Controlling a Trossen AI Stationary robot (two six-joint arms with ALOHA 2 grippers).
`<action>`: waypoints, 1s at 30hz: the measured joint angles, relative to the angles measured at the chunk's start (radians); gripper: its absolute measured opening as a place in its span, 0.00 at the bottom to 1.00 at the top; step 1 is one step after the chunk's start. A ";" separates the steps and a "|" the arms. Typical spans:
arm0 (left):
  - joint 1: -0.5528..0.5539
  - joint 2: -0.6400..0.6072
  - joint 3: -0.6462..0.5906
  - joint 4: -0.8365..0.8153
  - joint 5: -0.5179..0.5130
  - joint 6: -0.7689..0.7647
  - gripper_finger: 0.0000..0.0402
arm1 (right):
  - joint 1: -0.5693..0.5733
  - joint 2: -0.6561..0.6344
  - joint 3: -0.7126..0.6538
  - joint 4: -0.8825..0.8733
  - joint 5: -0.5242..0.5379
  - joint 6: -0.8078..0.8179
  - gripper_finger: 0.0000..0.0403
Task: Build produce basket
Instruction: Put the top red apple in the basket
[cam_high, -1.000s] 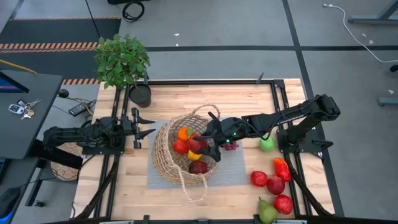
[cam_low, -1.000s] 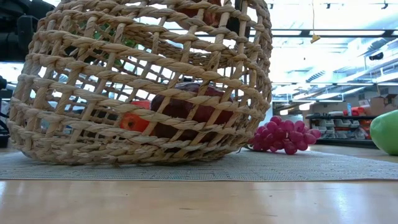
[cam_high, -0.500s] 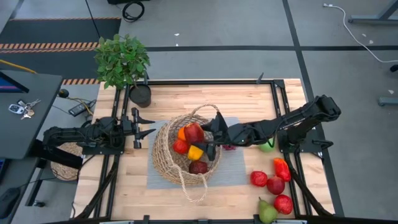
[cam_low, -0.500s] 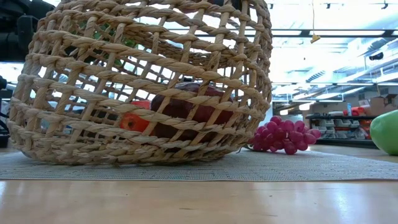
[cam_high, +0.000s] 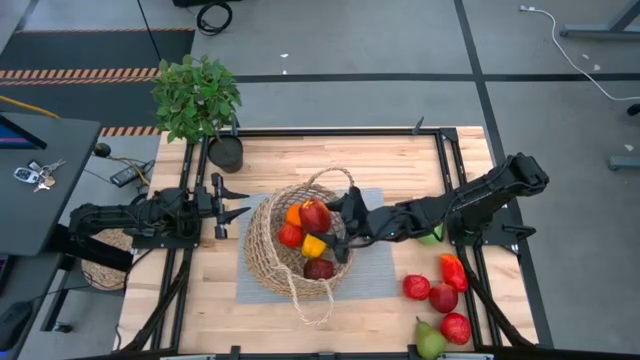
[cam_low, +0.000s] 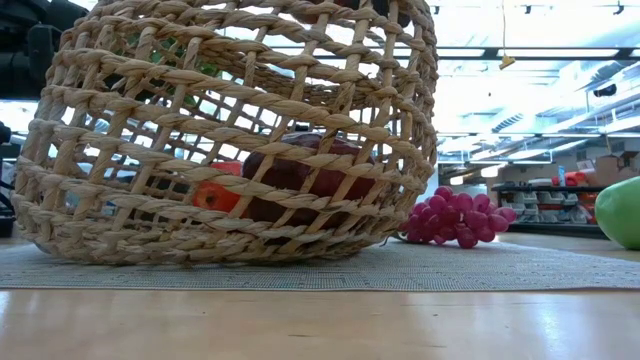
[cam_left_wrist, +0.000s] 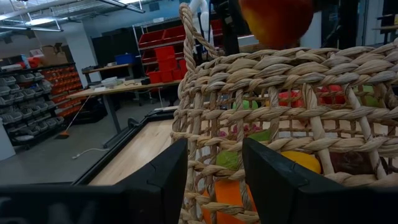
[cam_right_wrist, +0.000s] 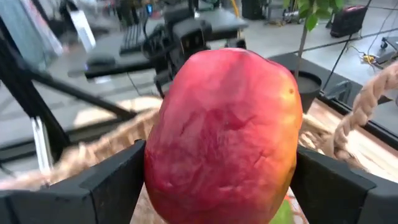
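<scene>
While the right gripper (cam_high: 322, 218) hangs over the basket (cam_high: 268, 262), its fingers (cam_right_wrist: 112, 180) are clamped on a red-orange fruit (cam_right_wrist: 224, 134), held above the fruit already inside. Basket sits mid-surface on a grey mat (cam_high: 375, 272). Left gripper (cam_high: 236, 200) waits just left of the basket, fingers apart, wicker wall right in front. Grapes (cam_low: 455, 218) lie on the mat right of the basket; a green apple (cam_high: 431, 237), red fruits (cam_high: 443, 297) and a pear (cam_high: 429, 342) sit farther right.

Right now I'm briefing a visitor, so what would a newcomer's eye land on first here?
The right hand holds a big red-and-yellow fruit above the large round tan wicker basket mid-table. Loose red fruits cluster near the table's right front corner. The left hand waits open beside the basket.
</scene>
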 joint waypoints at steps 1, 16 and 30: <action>0.000 0.000 0.000 0.000 0.000 0.000 0.40 | -0.002 0.000 0.000 -0.022 -0.006 -0.006 0.90; 0.000 0.000 0.000 0.004 0.000 0.000 0.40 | -0.016 0.165 0.112 -0.194 -0.056 -0.028 0.90; 0.000 0.000 0.000 0.006 0.000 0.000 0.40 | -0.080 0.362 0.413 -0.538 -0.349 -0.154 0.90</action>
